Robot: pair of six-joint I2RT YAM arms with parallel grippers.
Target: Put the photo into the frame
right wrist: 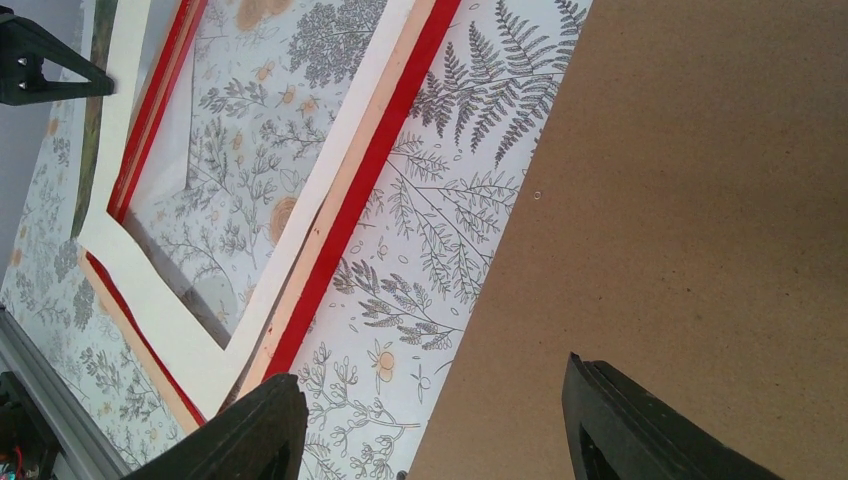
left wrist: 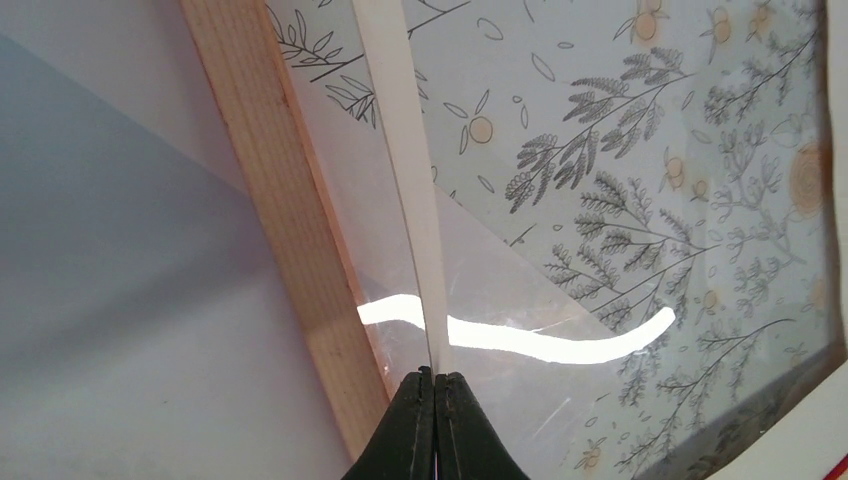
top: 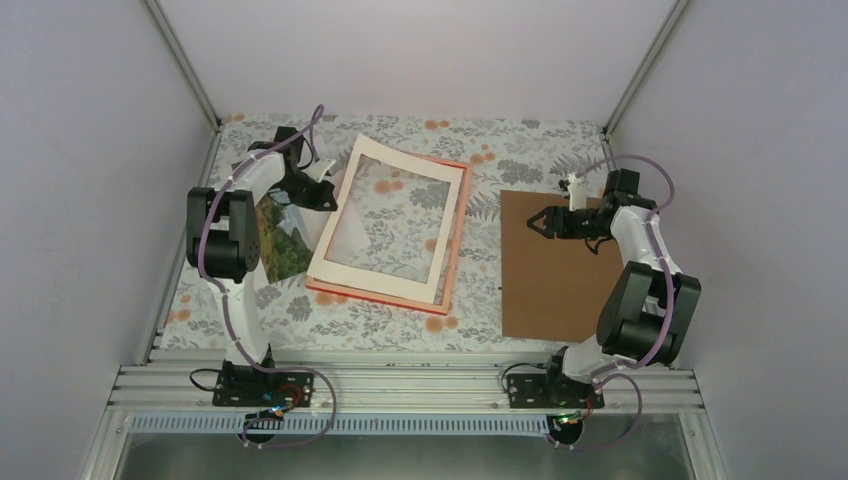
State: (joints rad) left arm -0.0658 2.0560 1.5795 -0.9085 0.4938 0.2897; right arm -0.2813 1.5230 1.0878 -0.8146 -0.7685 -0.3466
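The frame (top: 452,250) lies flat mid-table, pale orange-pink back up, with a red edge (right wrist: 372,165). A cream-white mat border (top: 392,287) rests on it, its left side raised. My left gripper (top: 333,200) is shut on that raised left edge. In the left wrist view the closed jaws (left wrist: 437,376) pinch the thin cream strip (left wrist: 400,150), with the frame's pale rail (left wrist: 290,200) beside it and the clear pane (left wrist: 600,300) below. The photo (top: 285,245), green trees showing, lies on the table under the left arm. My right gripper (top: 534,222) (right wrist: 432,375) hangs open, holding nothing.
A brown backing board (top: 548,275) (right wrist: 690,180) lies flat at the right, beneath the right gripper. A floral cloth (top: 480,180) covers the table. White walls close in the back and both sides. An aluminium rail (top: 400,385) runs along the near edge.
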